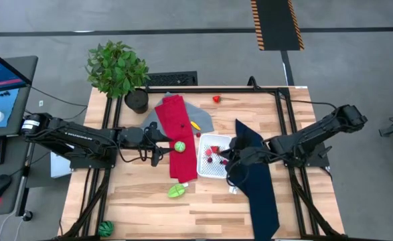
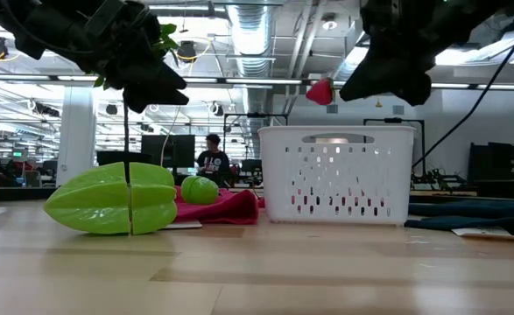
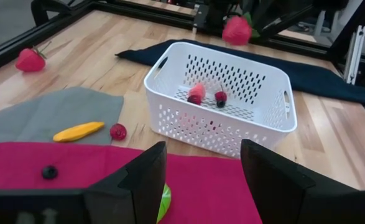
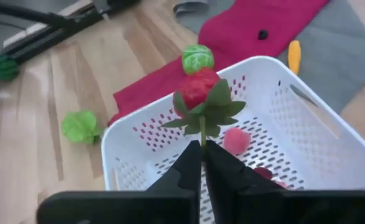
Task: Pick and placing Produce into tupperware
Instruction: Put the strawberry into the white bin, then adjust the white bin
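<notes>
The white tub (image 1: 214,165) stands mid-table between a red cloth (image 1: 177,127) and a navy cloth (image 1: 260,187); a pink piece (image 3: 196,93) and a dark red piece (image 3: 221,98) lie on its base. My right gripper (image 4: 202,149) hovers over the tub's right side, shut on a red strawberry (image 4: 198,87). My left gripper (image 3: 202,158) is open, high over the red cloth, with a round green sprout (image 1: 180,146) just ahead of its fingers. A green star fruit (image 1: 176,191) rests on the wood near the front. A second strawberry (image 1: 217,99) lies by the far edge. My right gripper pinches the strawberry's thin green stem (image 4: 202,132) between its two fingertips. The fruit and its leaves stand out beyond the fingertips. It is lifted clear, above the tub's rim (image 2: 320,91).
A grey cloth (image 3: 51,115) carries a yellow piece (image 3: 78,130) and a small red piece (image 3: 118,130); a dark berry (image 3: 50,172) lies on the red cloth. A potted plant (image 1: 119,70) stands at the far left corner. A green piece (image 1: 105,229) sits at the near left corner.
</notes>
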You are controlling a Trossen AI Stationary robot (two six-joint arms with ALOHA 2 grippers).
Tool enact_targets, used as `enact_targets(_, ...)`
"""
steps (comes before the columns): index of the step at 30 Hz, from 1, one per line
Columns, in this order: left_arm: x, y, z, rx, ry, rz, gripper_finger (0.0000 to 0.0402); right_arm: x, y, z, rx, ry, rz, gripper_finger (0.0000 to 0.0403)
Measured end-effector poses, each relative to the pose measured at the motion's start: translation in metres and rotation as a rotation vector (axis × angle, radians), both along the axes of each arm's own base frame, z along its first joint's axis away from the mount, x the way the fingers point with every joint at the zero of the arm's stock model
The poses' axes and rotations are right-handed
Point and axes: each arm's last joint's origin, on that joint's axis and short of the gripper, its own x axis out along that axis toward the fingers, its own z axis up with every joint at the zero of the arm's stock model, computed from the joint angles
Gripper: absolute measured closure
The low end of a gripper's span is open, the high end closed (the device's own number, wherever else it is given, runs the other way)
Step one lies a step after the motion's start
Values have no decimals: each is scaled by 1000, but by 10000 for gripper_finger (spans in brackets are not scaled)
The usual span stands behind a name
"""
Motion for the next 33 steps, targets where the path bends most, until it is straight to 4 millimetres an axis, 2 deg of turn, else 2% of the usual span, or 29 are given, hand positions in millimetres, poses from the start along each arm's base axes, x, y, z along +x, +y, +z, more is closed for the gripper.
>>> enact_targets(4, 0, 0, 0, -1, 3, -2, 205, 2, -4, -3, 19, 17, -31, 321)
enact_targets(9, 0, 0, -1, -1, 7, -2, 205, 3, -8, -5, 32, 25, -42, 252)
enact_targets(12, 0, 0, -1, -2, 7, -6, 205, 3, -5, 0, 19, -7, -11, 224)
enact_targets(15, 0, -1, 0, -11, 1, -43, 205, 1, 10, 16, -45, -119, 117, 206)
enact_targets(21, 0, -10, 3, -17, -86, -198, 205, -19, 61, 52, -227, -440, 471, 188)
enact_targets(24, -1, -16, 4, -15, -147, -261, 205, -33, 65, 40, -264, -484, 527, 186)
enact_targets(29, -2, -21, 4, -29, -153, -286, 205, -48, 45, -1, -200, -499, 459, 189)
enact_targets(33, -3, -26, 0, -109, -111, -266, 205, -56, 34, -15, -178, -518, 426, 191)
